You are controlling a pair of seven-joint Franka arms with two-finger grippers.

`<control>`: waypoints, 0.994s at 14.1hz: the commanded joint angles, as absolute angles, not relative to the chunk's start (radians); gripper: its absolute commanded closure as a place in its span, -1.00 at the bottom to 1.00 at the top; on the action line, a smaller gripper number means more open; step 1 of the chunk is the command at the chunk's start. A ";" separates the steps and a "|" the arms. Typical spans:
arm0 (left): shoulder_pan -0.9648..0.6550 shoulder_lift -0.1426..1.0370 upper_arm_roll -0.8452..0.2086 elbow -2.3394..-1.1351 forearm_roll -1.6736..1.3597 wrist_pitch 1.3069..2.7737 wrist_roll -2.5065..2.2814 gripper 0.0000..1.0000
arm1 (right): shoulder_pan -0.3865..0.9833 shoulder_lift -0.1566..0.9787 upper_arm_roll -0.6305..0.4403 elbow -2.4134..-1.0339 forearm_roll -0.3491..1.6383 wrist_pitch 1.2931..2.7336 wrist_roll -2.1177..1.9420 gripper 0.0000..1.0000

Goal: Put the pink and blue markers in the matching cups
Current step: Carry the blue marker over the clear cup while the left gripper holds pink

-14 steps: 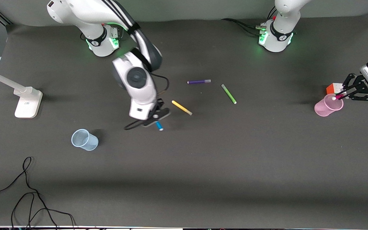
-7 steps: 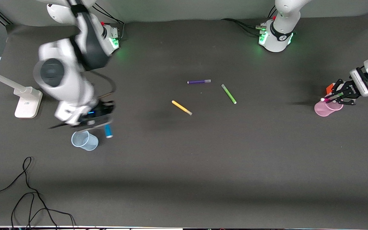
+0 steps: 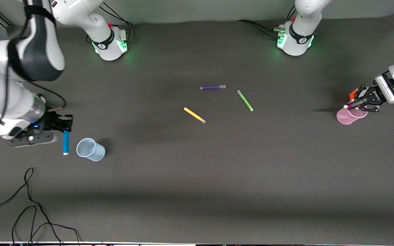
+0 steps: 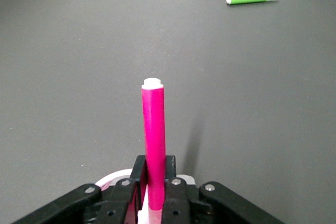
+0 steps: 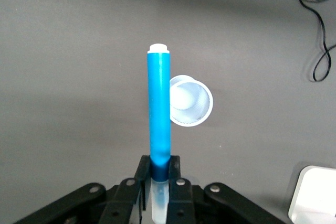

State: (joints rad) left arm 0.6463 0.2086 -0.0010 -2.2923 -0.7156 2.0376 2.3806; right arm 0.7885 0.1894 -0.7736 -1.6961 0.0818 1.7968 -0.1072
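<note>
My right gripper is shut on the blue marker by its pale cap end, over the table right beside the pale blue cup, toward the right arm's end. In the right wrist view the blue marker sticks out from the gripper next to the blue cup, which stands upright. My left gripper is shut on the pink marker over the pink cup. In the left wrist view the pink marker juts from the gripper, with the pink cup's rim just below.
Yellow pen, purple pen and green pen lie mid-table. A puzzle cube sits by the pink cup. A white stand base is near the right gripper, and a black cable trails along the table's near edge.
The right arm swung the blue marker from mid-table toward its own end, passing over the blue cup and ending beside it. The left gripper shifted slightly over the pink cup, then held.
</note>
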 commanded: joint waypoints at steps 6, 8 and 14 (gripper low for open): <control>0.655 0.229 -0.002 -2.255 -0.742 1.997 2.373 -0.99 | 0.736 0.281 -0.810 -1.551 0.163 1.620 -0.193 1.00; 0.657 0.229 -0.002 -2.252 -0.741 1.988 2.373 -0.99 | 0.732 0.308 -0.808 -1.516 0.164 1.574 -0.224 1.00; 0.638 0.219 -0.006 -2.246 -0.741 1.964 2.274 -0.99 | 0.664 0.403 -0.798 -1.385 0.195 1.387 -0.273 1.00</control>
State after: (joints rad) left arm 0.6481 0.2172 -0.0030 -2.2644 -0.7247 1.9940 2.3502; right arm 0.7007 0.3367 -0.8023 -1.4792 0.1636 1.4657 -0.2244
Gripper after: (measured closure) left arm 0.004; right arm 0.828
